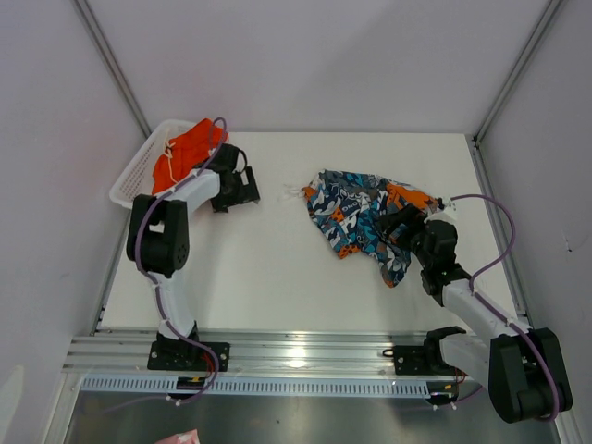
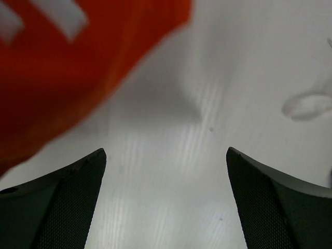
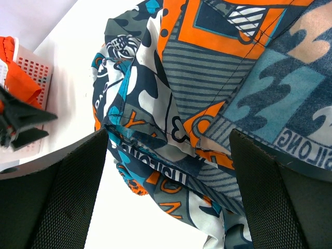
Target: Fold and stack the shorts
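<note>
Top external view: we see the orange shorts (image 1: 185, 153) bunched in the white mesh basket (image 1: 132, 178) at the far left corner of the table (image 1: 277, 287), white drawstring showing. Left gripper (image 1: 236, 190) sits just beside the basket, on its right. On the left wrist view we see its fingers wide apart with bare table between them and nothing held; the orange cloth is at the upper left, clear of both fingers. Printed shorts (image 1: 356, 215) lie crumpled and unfolded toward the far right of the table, well apart from the basket. Right gripper (image 1: 396, 227) is over their right side. On the right wrist view we see its fingers spread wide with printed cloth filling the gap. We cannot tell whether the pads touch the cloth.
</note>
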Robot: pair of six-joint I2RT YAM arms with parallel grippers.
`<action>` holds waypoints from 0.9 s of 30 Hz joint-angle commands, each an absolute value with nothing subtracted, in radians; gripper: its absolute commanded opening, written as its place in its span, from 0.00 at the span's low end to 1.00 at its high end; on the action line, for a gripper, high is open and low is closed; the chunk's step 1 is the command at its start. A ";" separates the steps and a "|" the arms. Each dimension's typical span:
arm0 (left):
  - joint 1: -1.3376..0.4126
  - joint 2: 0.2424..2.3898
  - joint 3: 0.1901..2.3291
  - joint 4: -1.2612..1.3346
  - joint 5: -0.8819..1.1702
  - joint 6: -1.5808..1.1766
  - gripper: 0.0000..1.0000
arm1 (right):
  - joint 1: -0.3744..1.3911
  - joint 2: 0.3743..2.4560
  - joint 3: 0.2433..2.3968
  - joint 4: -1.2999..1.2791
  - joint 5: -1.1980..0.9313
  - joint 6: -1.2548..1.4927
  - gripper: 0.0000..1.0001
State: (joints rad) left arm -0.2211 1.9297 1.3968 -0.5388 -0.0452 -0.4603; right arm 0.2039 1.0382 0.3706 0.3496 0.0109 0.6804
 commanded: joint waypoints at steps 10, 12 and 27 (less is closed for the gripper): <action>-0.032 2.311 2.078 -0.681 -0.019 -0.425 0.98 | 0.218 1.100 0.394 0.416 -0.018 0.654 0.99; -0.037 2.344 2.186 -0.734 -0.008 -0.428 0.98 | 0.242 1.112 0.408 0.404 -0.015 0.628 1.00; -0.136 1.875 1.544 -0.370 0.305 -0.534 0.99 | 0.601 1.274 0.717 0.161 0.234 0.265 0.97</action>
State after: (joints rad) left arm -0.1078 2.0247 1.6421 -0.4744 0.2348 -0.4828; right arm 0.5652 1.2083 0.6071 0.2352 0.1707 0.3759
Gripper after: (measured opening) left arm 0.990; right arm 0.981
